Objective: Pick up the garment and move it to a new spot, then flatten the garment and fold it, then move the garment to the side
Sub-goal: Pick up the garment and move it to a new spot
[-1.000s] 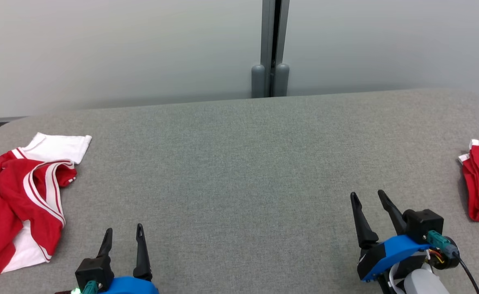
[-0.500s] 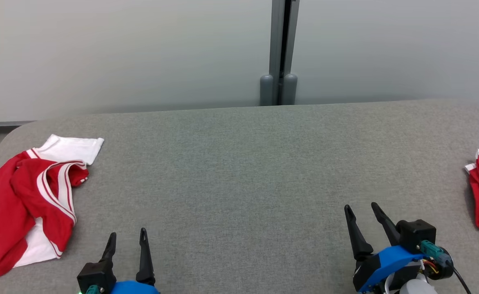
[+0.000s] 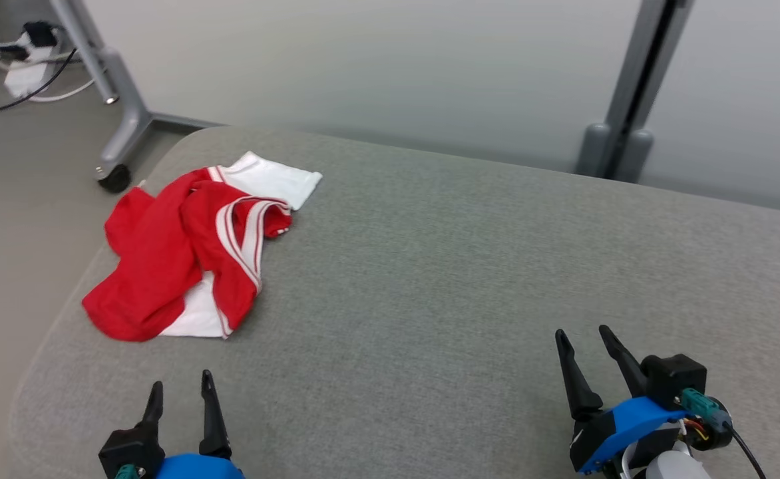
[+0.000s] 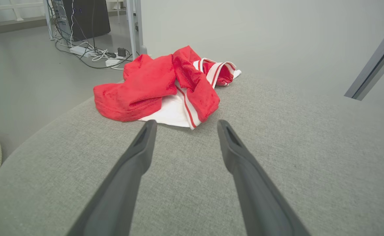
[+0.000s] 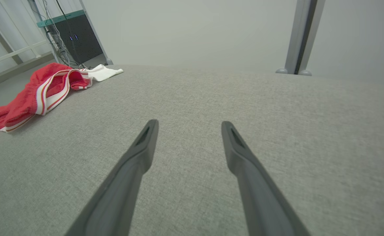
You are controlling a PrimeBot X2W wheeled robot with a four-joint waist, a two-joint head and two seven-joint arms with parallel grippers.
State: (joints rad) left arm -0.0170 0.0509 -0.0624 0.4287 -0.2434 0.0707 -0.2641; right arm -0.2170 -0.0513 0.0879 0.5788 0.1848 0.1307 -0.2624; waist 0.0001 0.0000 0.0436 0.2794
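soft, even, bright light, faint shadows, no glare; wrist views bend at the edges.

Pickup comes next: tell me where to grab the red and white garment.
Pinch the red and white garment at its raised striped fold, likely the easiest ridge to catch. Bring the open left gripper in from the near edge, which faces it.

The garment (image 3: 177, 256) is red with white panels and white-striped trim, the padded table (image 3: 470, 266) is heathered grey, both grippers' fingers (image 3: 211, 416) are black on blue housings, and the partition post (image 3: 629, 93) is grey.
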